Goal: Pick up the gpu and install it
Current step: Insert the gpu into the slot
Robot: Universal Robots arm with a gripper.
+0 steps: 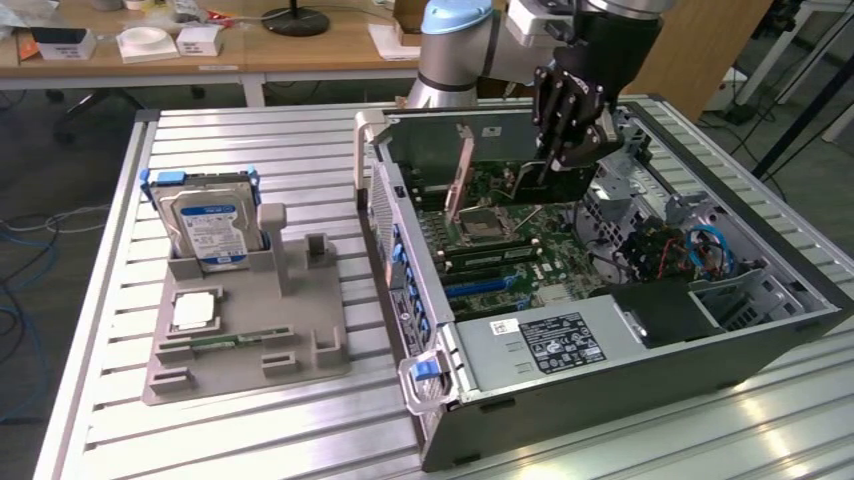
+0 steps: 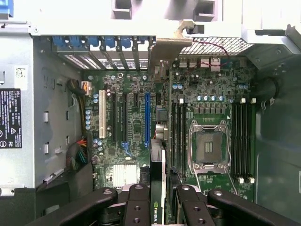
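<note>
My gripper (image 1: pixel 574 152) is shut on the gpu (image 1: pixel 547 182), a dark card with a green board edge, held on edge above the motherboard inside the open computer case (image 1: pixel 801 300). The card's metal end bracket (image 1: pixel 461 180) points toward the case's rear slot wall. From the wrist camera the gpu (image 2: pixel 159 169) runs edge-on between the two black fingers (image 2: pixel 137 202). Its tan bracket (image 2: pixel 167 47) sits by the rear slot openings. The card hangs just beside the long blue slot (image 2: pixel 146 117); I cannot tell whether it touches the board.
The motherboard (image 2: pixel 131 122) carries an empty CPU socket (image 2: pixel 207 148) and RAM slots on both sides. A power supply (image 1: pixel 547 345) fills the case's near end. In the exterior view's left, a grey fixture (image 1: pixel 247 330) holds a hard drive (image 1: pixel 207 225).
</note>
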